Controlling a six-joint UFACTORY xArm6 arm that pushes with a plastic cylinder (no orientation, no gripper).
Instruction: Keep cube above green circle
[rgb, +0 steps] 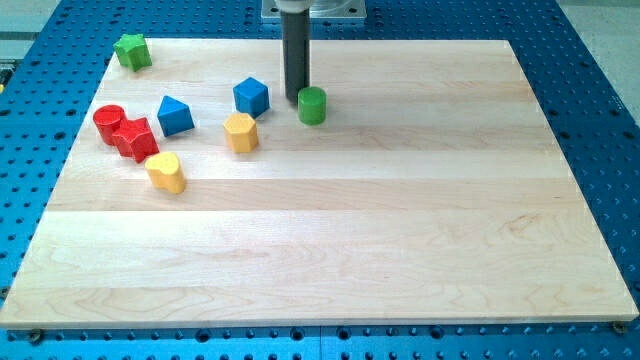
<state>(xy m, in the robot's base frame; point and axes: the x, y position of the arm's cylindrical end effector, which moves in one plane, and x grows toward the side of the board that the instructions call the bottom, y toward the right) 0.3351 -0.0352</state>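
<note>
The blue cube (251, 96) sits on the wooden board near the view's top, left of centre. The green circle (312, 105), a short green cylinder, stands a little to the cube's right and slightly lower in the view. My tip (296, 97) comes down between them, just left of and touching or nearly touching the green circle's upper left side. The cube is apart from the tip, to its left.
A yellow hexagon-like block (241, 132) lies below the cube. A blue triangular block (175, 115), a red cylinder (109, 122), a red block (136, 138) and a yellow heart (165, 172) cluster at the left. A green star (132, 50) sits at the top left corner.
</note>
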